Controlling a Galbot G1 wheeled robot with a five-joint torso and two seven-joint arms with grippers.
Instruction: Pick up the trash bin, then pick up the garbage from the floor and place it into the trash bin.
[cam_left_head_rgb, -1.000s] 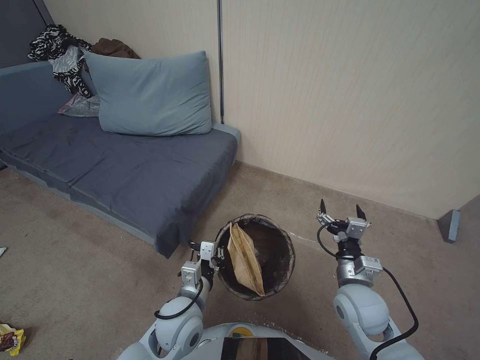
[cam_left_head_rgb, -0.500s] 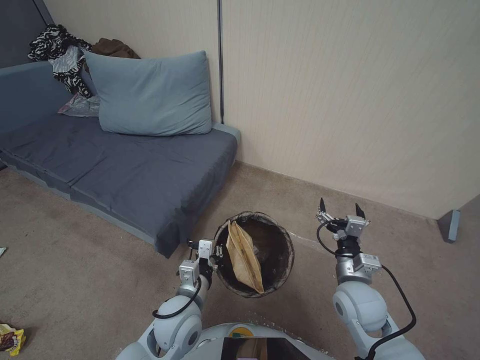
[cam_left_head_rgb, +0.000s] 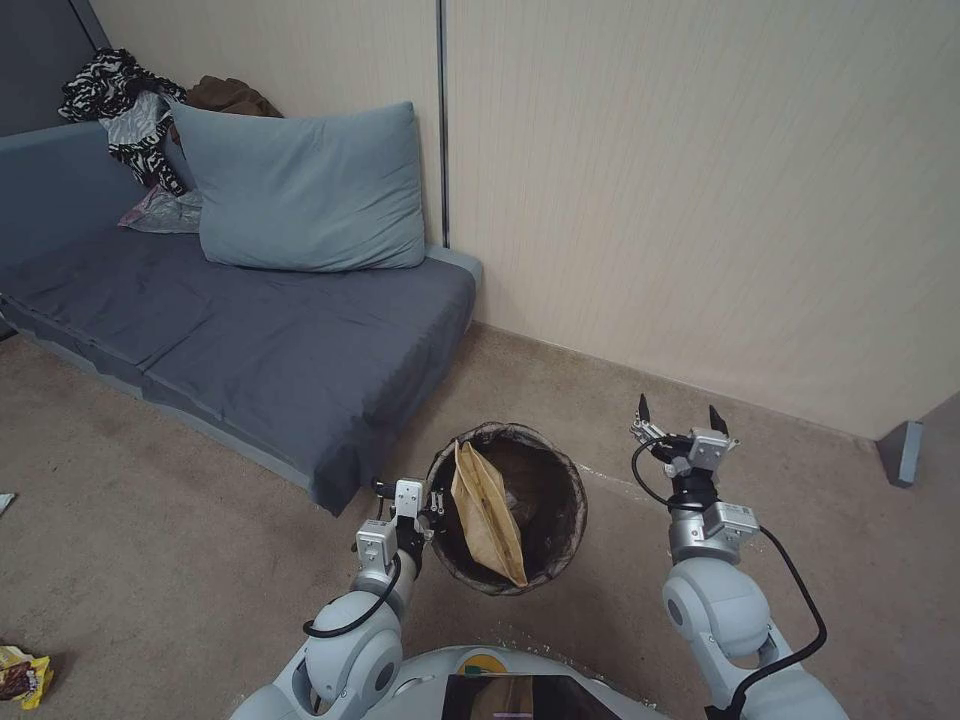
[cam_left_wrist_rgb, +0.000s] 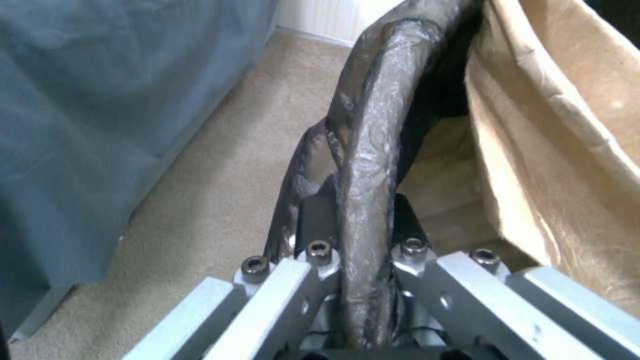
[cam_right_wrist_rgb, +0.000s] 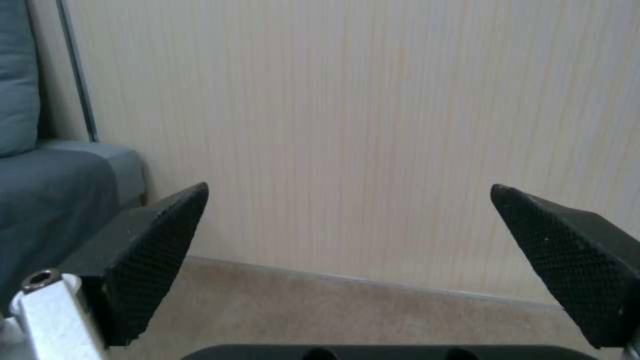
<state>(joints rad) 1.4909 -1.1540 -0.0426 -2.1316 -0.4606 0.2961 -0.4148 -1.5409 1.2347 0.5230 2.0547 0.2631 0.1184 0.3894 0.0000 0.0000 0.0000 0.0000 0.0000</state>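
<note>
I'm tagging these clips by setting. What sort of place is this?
Probably a living room or lounge in a home-like space: a dark grey sofa bed with a blue-grey pillow and heaped clothes stands on beige carpet against a pale panelled wall.

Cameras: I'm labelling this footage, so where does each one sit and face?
Head: looks down at the floor, the trash bin, both arms.
Left wrist: along the left gripper, jaws clamping the bin's rim; brown paper bag inside.
Right wrist: between the open right gripper jaws toward the wall.
Shared: bin, bag.
</note>
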